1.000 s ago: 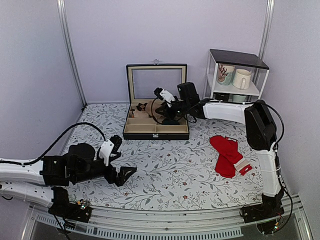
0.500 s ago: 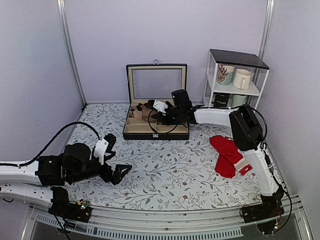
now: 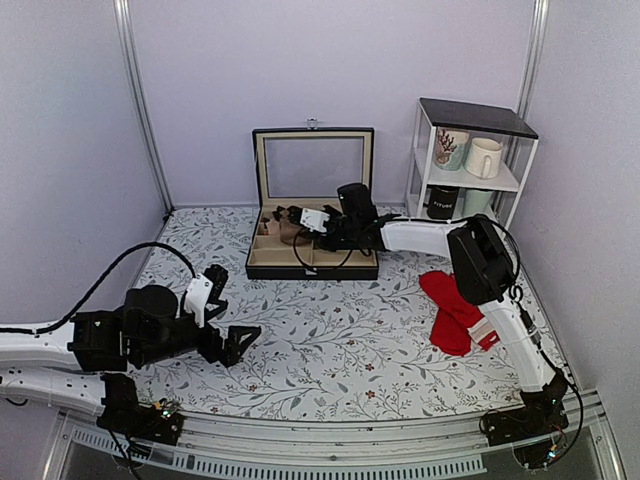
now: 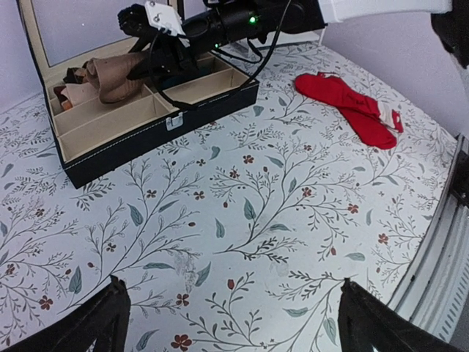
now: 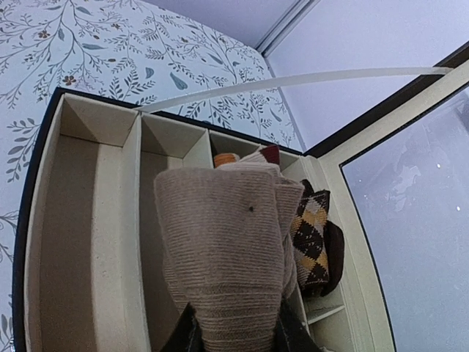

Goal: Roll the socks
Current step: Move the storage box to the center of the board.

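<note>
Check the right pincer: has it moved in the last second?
Yes. The right pincer, shut on the tan socks, has travelled left across the open box, from near its middle to its left compartments.

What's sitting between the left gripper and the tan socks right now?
In the left wrist view: bare floral tablecloth, then the front wall of the black box and an empty front compartment before the tan socks.

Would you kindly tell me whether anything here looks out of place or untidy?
Only the red socks stand out: they lie flat and unrolled on the table, right of the box, while a patterned roll sits inside it. The tan socks are a roll held in the right gripper's jaws over the box.
</note>
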Motion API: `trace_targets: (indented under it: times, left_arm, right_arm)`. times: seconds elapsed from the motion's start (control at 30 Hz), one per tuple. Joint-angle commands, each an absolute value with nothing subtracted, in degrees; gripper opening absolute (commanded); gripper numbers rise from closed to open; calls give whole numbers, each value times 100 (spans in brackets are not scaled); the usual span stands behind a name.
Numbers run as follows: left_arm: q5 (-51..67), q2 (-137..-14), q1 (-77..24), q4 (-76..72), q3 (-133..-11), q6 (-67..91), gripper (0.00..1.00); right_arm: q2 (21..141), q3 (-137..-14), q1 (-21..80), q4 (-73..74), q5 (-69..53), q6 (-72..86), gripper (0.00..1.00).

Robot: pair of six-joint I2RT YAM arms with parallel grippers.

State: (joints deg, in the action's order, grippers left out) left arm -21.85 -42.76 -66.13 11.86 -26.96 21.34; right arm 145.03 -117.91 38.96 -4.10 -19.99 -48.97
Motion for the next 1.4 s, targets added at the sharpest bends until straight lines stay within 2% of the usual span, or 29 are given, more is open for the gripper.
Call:
trace_targets:
  times: [0.0,0.3,0.57,0.9,1.37]
  left_arm:
    - [-2242,-4348,-6496,1215,-2748,2109,99]
    - [-2084,-4534,-6373,953,-2777,1897,99]
    - [-1956,-4475,-6335,791,-2648,1817,99]
    - [-1881,-4368,-6319,681,-2533,1817,99]
    - [-1805,-4381,-6275,665,-2444,1811,100]
  right_arm:
    - [14511,-11751,3912,-418,-1736,-4897,3]
    - [12719,-9961,3913,-621,-1385,-4787,3]
    - [11986,-9200,3865,-223,-778,-5180,2]
    - [12285,-8980,3794,-228,309,-5708,2]
    - [11927,-7872,3792,-357,-81,-5884,3]
